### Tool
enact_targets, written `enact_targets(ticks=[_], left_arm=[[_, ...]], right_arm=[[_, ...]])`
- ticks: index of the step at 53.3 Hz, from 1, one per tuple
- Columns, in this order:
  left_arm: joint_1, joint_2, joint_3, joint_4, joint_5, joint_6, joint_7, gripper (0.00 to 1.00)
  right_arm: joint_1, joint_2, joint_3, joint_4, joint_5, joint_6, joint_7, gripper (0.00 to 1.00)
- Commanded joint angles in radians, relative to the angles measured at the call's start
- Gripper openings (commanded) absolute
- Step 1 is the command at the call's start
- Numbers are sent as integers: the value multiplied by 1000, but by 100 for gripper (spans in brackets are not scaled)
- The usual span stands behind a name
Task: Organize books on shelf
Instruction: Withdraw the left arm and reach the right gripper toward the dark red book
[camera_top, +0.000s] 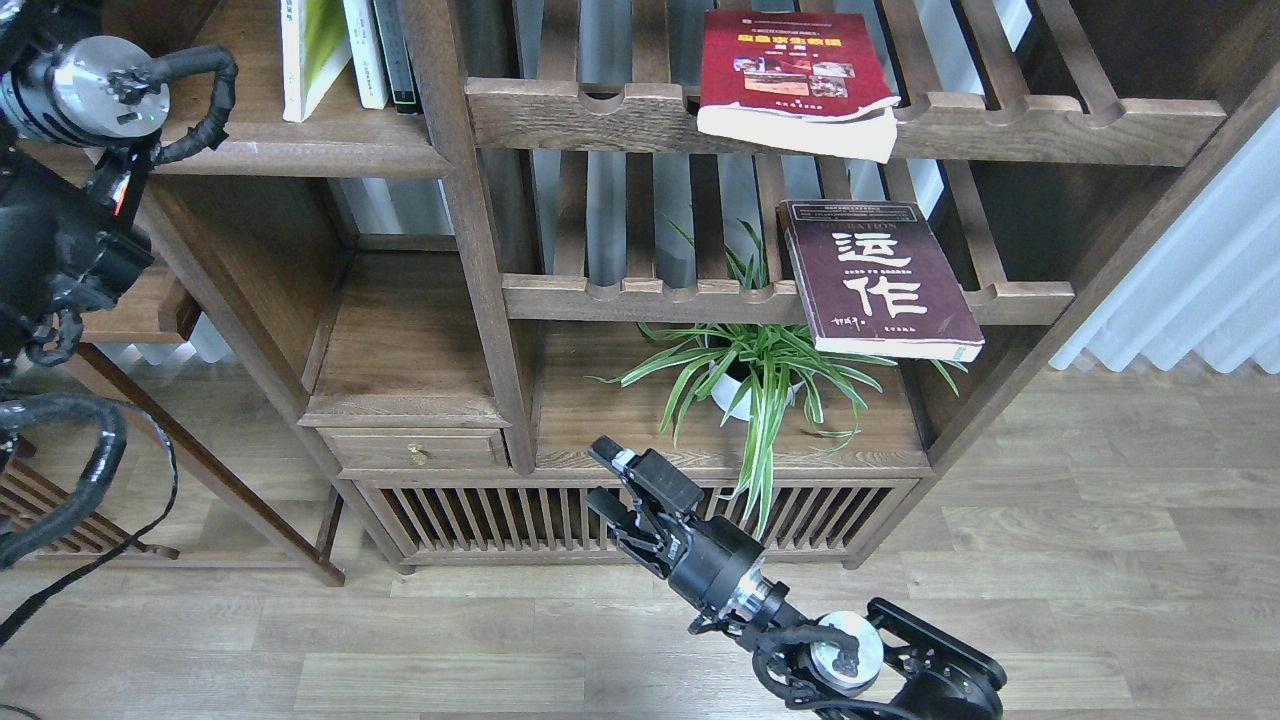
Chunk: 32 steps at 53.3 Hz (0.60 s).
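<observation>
The yellow-green book (312, 50) stands nearly upright on the solid dark-brown shelf (300, 157) at the upper left, beside thin white- and dark-spined books (382, 50). The red book (795, 75) lies flat on the upper slatted rack and overhangs its front rail. The maroon book (875, 275) lies flat on the lower slatted rack and also overhangs. My left arm (70, 90) rises past the shelf's left end; its gripper is above the top edge, out of view. My right gripper (603, 478) is open and empty, low in front of the cabinet base.
A potted spider plant (755, 385) sits on the cabinet top under the maroon book. A small drawer (415, 450) and a slatted cabinet front (480, 515) are below. White curtains (1190, 290) hang at the right. Wooden floor (1100, 560) lies in front.
</observation>
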Motion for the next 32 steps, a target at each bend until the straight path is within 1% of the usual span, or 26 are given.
enact_targets(ticks=[1,5,11,17,27,32], left_arm=[[49,39,-2,-67,-98,-3,40,98],[101,70,-4,-116,-118,-9,54,99],[197,96,-34,-216,-120,-11,56,99],[272,97,-68,-305,-120,-11,54,99],[339,88,-70,-454,-120,-4,53,99],[355,88,-70,-486,-118,-4,56,99]], right_arm=[[1,0,2,24,0,0,0,98],[1,0,8,39,0,0,0,98],[-4,0,22,53,0,0,0,98],[-7,0,37,59,0,0,0,98],[-7,0,59,64,0,0,0,98],[-7,0,59,64,-2,0,0,98]])
